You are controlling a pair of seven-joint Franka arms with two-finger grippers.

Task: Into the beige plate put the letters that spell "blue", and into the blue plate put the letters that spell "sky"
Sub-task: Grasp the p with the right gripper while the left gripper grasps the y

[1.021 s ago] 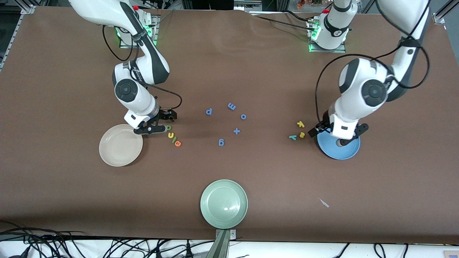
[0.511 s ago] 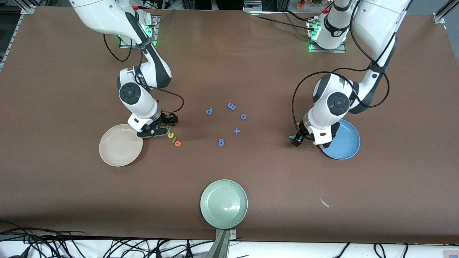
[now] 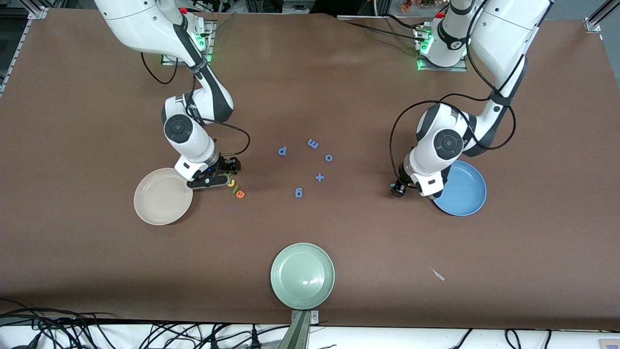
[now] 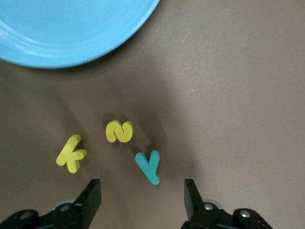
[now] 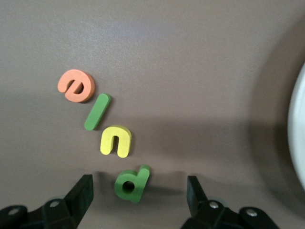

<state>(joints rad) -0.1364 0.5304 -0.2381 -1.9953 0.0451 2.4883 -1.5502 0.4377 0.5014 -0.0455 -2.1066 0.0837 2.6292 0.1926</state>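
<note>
The beige plate lies toward the right arm's end. Beside it runs a row of the orange e, thin green l and yellow u. My right gripper is low over that row's end and hides the b there. In the right wrist view the dark green b lies between its open fingers, untouched. The blue plate lies toward the left arm's end. My left gripper, open, hangs low beside it. Just ahead of its fingertips lie the teal y, yellow s and yellow k.
Blue foam pieces lie mid-table: p, m, o, a plus sign and g. A pale green plate sits near the front edge. A small pale scrap lies nearer the camera than the blue plate.
The left arm swung off the blue plate and came down over the s, k and y. The right gripper came down lower over the b. Both sets of fingers narrowed slightly.
</note>
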